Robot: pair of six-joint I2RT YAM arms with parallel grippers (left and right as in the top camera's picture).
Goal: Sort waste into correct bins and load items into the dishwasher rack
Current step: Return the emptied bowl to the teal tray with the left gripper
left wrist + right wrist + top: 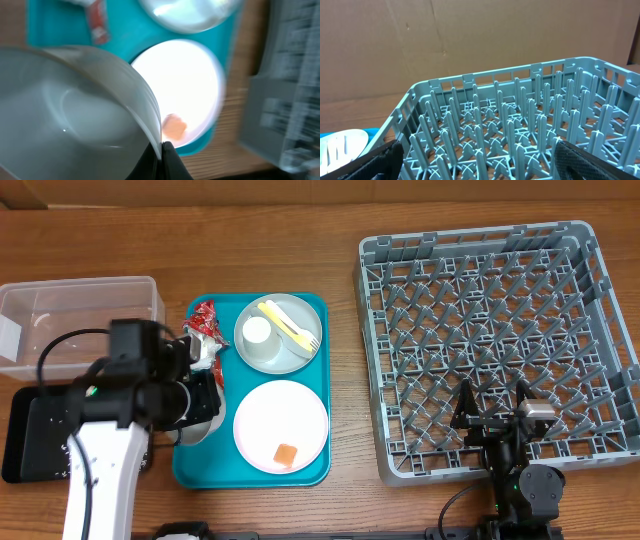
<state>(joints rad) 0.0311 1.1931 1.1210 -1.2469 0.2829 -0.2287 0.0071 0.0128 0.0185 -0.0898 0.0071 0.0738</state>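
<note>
Little looks done: the grey dishwasher rack [470, 238], an open grid with upright pegs, holds nothing, and the clear tub [80, 320] shows no waste. The left gripper [162, 150] pinches the thin rim of the glossy white bowl [65, 115] at the teal tray's [318, 385] left edge. The right gripper [493, 402] hangs spread over the rack's near wall. The crinkled red wrapper [206, 318], the orange cube [286, 454] on the white plate [280, 415] and the grey plate's [285, 350] cup [258, 331] await handling.

No text, brand or number can be read. Print may be carried on the crinkled red wrapper [205, 318], but it is too small to be made out.
</note>
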